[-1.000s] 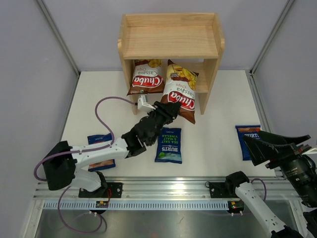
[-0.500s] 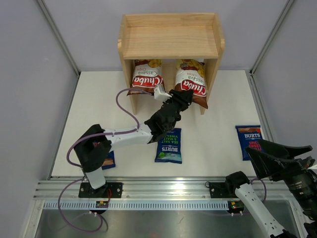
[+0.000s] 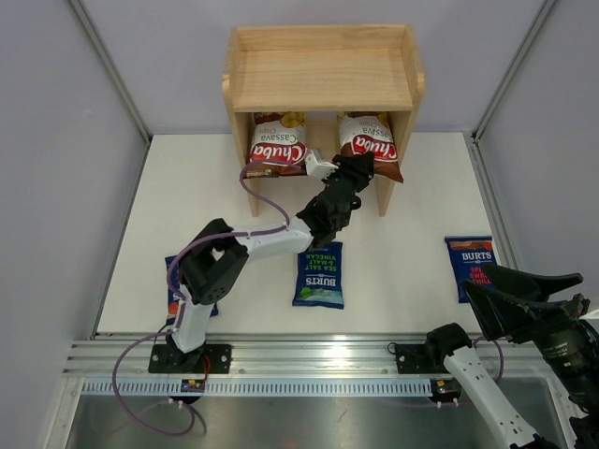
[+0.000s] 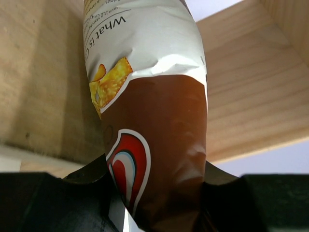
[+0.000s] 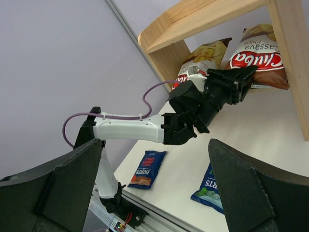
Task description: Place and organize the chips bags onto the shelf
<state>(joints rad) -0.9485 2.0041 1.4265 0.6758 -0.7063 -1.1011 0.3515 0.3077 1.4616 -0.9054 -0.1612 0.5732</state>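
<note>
My left claw (image 3: 358, 170) is clenched on the lower end of a brown-and-white chips bag (image 3: 372, 142). The bag's upper part reaches into the right half of the lower tier of the shelf (image 3: 228, 94), next to the right side panel. The second brown bag (image 3: 278, 148) lies in the left half, apart from my fingers. My right claw (image 3: 524, 285) hangs wide open at the near right, holding nothing, just beside a blue bag (image 3: 471, 265).

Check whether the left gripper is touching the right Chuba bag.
Touching: the left wrist view shows the left gripper pinching the Chuba bag from both sides.
</note>
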